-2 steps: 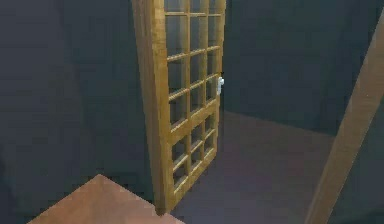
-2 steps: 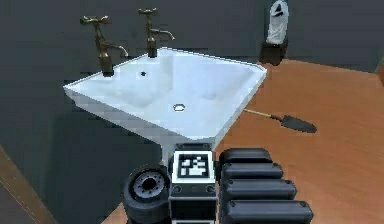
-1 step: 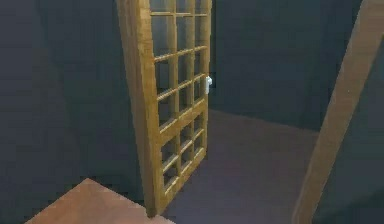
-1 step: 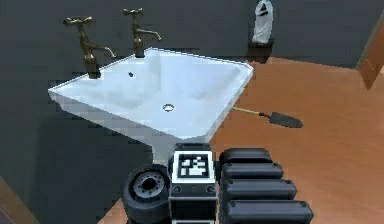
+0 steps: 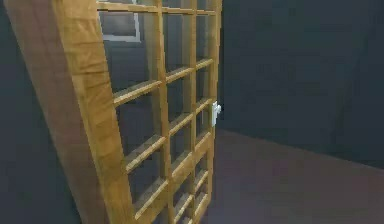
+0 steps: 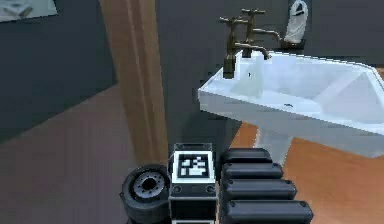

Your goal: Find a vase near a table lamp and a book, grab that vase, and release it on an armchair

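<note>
In the forward view a wooden door (image 5: 150,120) with rows of glass panes stood close in front, swung at an angle, with a small white handle (image 5: 215,114) on its far edge. Through its top panes part of a framed picture (image 5: 122,24) showed on the dark wall (image 5: 300,70). A dull brown floor (image 5: 290,180) lay to the right of the door.

In the arm side view a white sink (image 6: 320,95) stood on a pedestal (image 6: 268,135), with two bronze taps (image 6: 240,35) on its back rim and a small white bottle (image 6: 256,68) just beside the taps. A white object (image 6: 297,22) hung on the wall above the sink. A wooden door post (image 6: 135,80) rose left of the sink.

The dark arm (image 6: 260,185) lay along the bottom edge, a white marked square (image 6: 195,165) at its end. Left of the square sat the claw (image 6: 147,188), a round dark body low in the picture. Its far end could not be made out, so I cannot tell its state or whether it held anything.
</note>
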